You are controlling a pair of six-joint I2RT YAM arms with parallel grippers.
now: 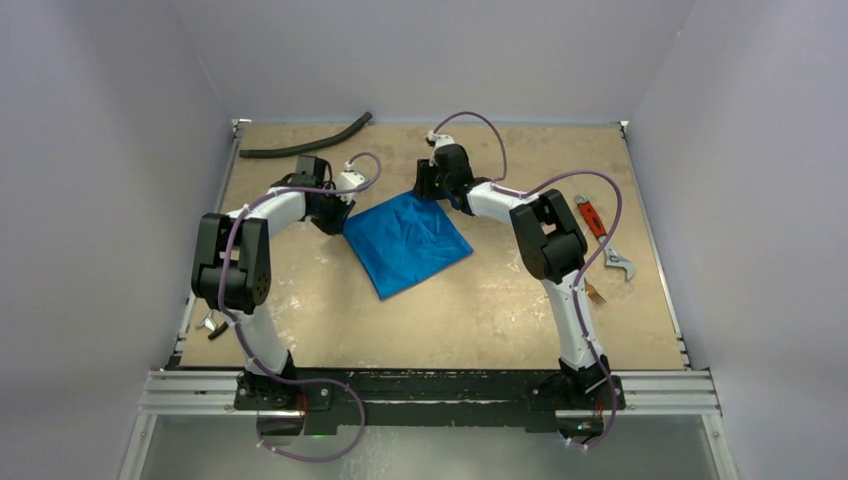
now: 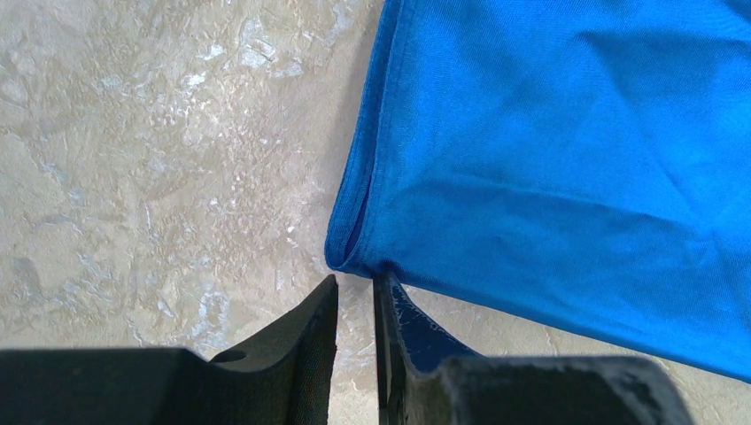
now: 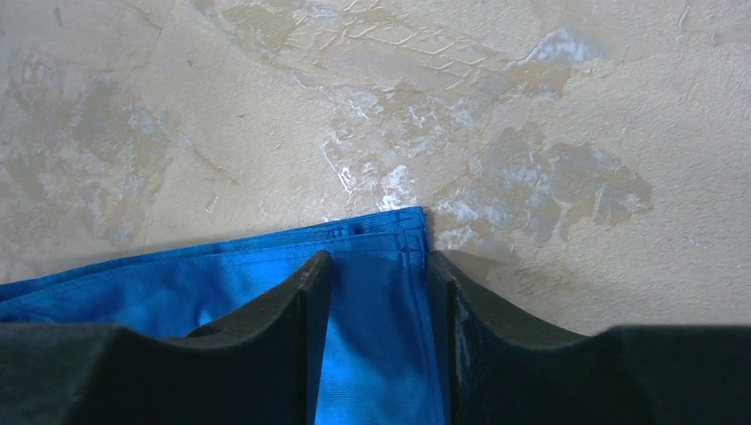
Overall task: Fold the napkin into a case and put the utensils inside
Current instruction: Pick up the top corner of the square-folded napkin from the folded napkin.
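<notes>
Royal-blue thin cloth napkin (image 1: 408,243), folded double, wrinkled, left gripper (image 2: 356,279) slightly parted beside corner, right gripper (image 3: 379,258) parted astride hem, neither clamping.

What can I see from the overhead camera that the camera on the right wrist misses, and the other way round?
Only overhead: the whole napkin, the left gripper at its left corner, a black hose and a red-handled wrench. Only the right wrist: the stitched hem at the napkin's far corner, lying between the parted fingers of the right gripper. Both: the blue cloth on the mottled table.
</notes>
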